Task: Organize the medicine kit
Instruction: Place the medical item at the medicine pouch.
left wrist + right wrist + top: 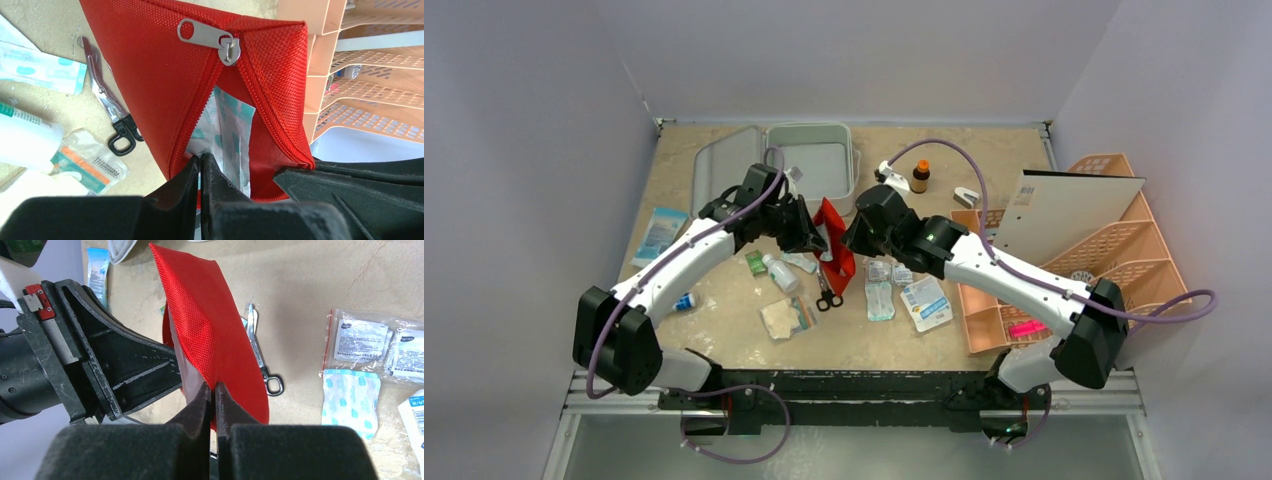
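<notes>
Medicine kit (809,170), a light-grey hinged plastic case, lies open at the far tabletop (724,335) edge. Right hand clamps the red woven zip pouch (150,75); left hand holds a white-and-teal packet in its opening.

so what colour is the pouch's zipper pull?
The zipper pull is silver metal; clearest in left wrist view.

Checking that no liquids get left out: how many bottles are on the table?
2: a brown orange-capped bottle standing right of the open medicine kit, and a white bottle lying left of the scissors. More may be hidden in the red pouch.
</notes>
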Controlling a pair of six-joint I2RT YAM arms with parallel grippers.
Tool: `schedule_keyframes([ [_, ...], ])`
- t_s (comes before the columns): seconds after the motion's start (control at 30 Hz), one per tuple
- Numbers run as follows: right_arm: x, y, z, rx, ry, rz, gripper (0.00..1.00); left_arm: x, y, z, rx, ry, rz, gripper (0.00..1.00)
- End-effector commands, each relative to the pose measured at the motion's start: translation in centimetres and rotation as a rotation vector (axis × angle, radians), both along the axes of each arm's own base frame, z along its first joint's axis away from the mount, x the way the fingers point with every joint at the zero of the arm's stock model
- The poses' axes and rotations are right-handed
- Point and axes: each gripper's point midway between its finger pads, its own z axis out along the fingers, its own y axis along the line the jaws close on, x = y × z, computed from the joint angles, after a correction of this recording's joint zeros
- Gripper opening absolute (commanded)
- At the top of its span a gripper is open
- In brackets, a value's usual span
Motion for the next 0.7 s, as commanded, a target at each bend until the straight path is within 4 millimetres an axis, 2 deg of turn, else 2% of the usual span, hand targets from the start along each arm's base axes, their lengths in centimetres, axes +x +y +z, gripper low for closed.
schedule_keyframes([
  [0.0,0.3,0.1,1.1,0.034,-0.033,-0.02,0.0,0.4,0.3,0.7,0.06,-0.029,-0.009,0.05],
  [0.17,0.3,-0.2,0.7,0.015,-0.031,-0.028,0.0,0.3,-0.1,1.9,0.029,-0.064,-0.025,0.19],
  [0.3,0.4,-1.2,0.7,-0.015,-0.04,-0.055,0.0,0.0,-0.5,3.2,-0.012,-0.094,-0.048,0.28],
  [0.5,-0.1,-3.1,1.1,-0.075,-0.063,-0.062,0.0,-0.6,-0.3,4.7,-0.016,-0.126,-0.081,0.33],
  [0.67,0.4,-6.6,1.7,-0.199,-0.134,-0.119,0.0,-1.9,-0.7,6.6,-0.074,-0.188,-0.155,0.33],
])
